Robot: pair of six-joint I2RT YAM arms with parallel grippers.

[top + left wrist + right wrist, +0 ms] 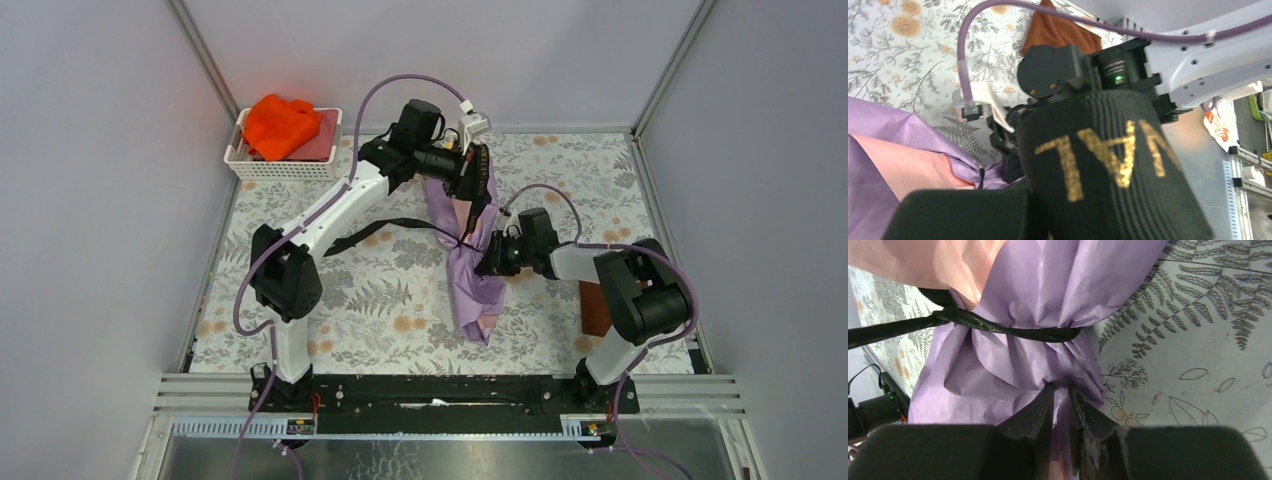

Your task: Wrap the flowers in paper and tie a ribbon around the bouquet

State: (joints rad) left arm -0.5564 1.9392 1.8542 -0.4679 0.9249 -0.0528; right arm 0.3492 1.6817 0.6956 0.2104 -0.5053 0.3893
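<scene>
1. Right, nearest the bases: the bouquet (478, 295) was seen lying on the table (370, 300) between the arms, narrow end toward them. The brown pad (594, 308) lay well apart on the right.
2. The right gripper (1060, 390) was set at the cone's waist from the right. Its jaws stood narrowly apart with a fold of the paper (1048, 285) between them. A real pinch could not be confirmed.
3. Judged: that hold had to be firm before any pull, or the cone would be dragged across the table.
4. Just beyond those fingertips the ribbon (998, 327) was looped round the waist, with the paper gathered under it. No knot could be made out, so the step was judged as cinching the loop.
5. Farther out, over the wide end, the left gripper (472, 205) was closed. Its wrist view was filled by a ribbon strand lying across the fingers, so it was taken as clamped on the ribbon. The other tail trailed left across the table.
6. Judged: tension was best applied slowly, along the strand and low. Thin paper was expected to tear, or the loop to slide toward the narrow end, under a hard pull.
7. The flowers could not be made out, being hidden by paper and the left arm.
</scene>
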